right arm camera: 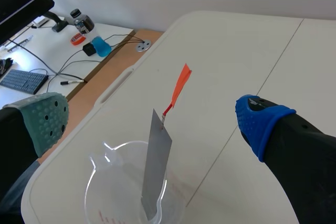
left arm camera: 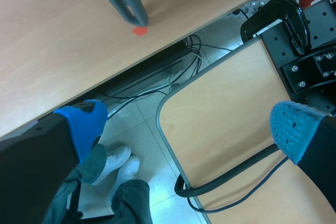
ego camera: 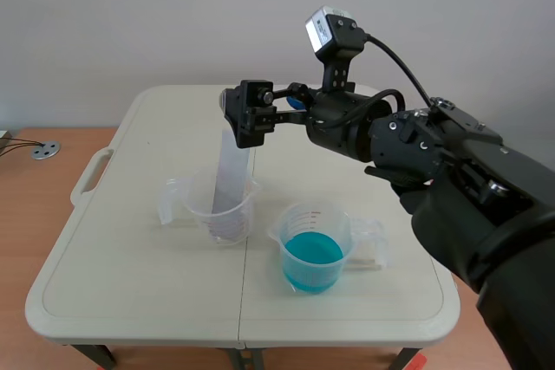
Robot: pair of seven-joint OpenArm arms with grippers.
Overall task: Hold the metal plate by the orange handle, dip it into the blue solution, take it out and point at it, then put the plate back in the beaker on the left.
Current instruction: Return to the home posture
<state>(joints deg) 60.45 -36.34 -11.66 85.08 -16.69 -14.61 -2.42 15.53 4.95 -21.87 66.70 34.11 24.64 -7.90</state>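
Plain wall [ego camera: 130, 15] behind white table [ego camera: 130, 301]

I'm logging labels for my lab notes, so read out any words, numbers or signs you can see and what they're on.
Nothing can be read outright.
Clear plastic beaker on the left, holding the grey metal plate: reddish scale marks, too small to read.
Clear plastic beaker of blue solution: faint scale marks, too blurred to read.
Small clear bottle on the far desk: label too small to read.

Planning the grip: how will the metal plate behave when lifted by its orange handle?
Likely stiff: the metal plate stands straight, leaning in the clear beaker. Probably light, being thin. The orange handle looks thin and strip-like, so the plate may swing.
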